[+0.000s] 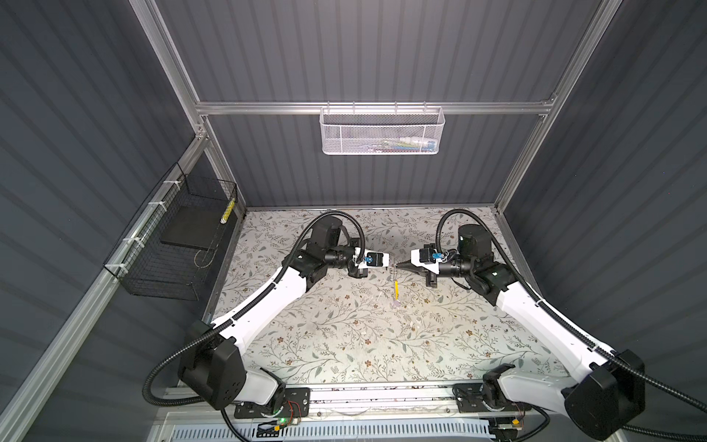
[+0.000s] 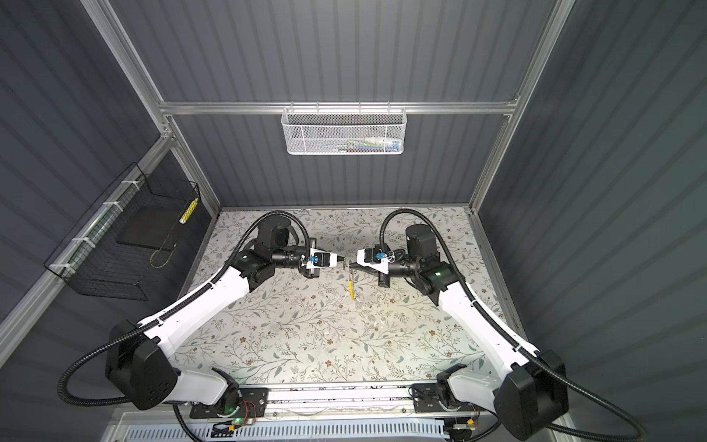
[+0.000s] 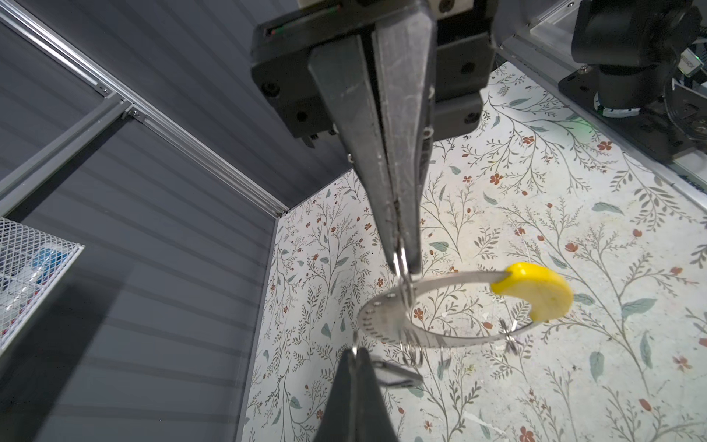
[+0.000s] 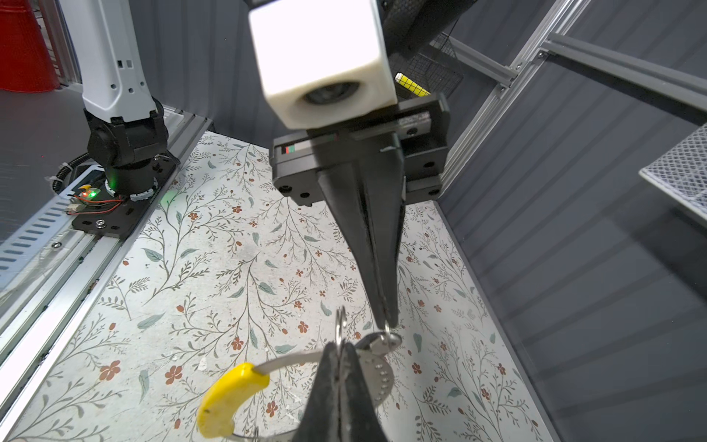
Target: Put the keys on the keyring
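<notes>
Nearest the left wrist camera, left gripper [image 3: 354, 355] fingers [image 3: 344, 394] pinch a small steel split ring [image 3: 355, 349] beside the black-rimmed oblong tag [image 3: 398, 373]; right gripper [image 3: 401, 265] fingers clamp a second ring [image 3: 401, 257] looped on the large grey hoop keyring [image 3: 386, 331], held above the floral surface [image 3: 574, 382]. Threading seems in hand; next calls for precise alignment

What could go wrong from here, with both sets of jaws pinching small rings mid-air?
1. Tip-only grips: the right gripper pinches a split ring apparently looped over the keyring, the left gripper a second ring. Either may slip, dropping the keyring and its yellow tag onto the table.
2. The jaws meet tip to tip, so slight misalignment could make them collide.
3. The keyring hangs free and may swing during threading.
</notes>
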`<act>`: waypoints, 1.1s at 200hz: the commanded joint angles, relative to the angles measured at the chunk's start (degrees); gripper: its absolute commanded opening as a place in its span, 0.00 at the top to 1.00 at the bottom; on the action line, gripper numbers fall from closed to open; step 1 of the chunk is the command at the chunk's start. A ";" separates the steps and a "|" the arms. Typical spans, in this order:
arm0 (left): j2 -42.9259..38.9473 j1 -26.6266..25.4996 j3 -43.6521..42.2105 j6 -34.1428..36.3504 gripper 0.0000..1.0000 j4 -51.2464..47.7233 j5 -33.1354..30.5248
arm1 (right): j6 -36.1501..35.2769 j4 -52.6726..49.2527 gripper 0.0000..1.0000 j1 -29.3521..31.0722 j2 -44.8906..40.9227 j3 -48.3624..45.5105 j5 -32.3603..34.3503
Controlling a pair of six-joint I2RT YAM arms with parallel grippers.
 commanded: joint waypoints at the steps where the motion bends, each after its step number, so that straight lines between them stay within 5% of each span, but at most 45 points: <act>1: -2.32 -0.50 -0.53 2.83 1.00 1.42 -0.26 | 0.95 -2.10 0.99 0.50 0.56 1.82 -1.32; 220: -4.92 -3.79 1.40 9.51 1.00 -4.10 -1.07 | 1.37 -9.62 1.00 0.95 1.85 4.75 -1.29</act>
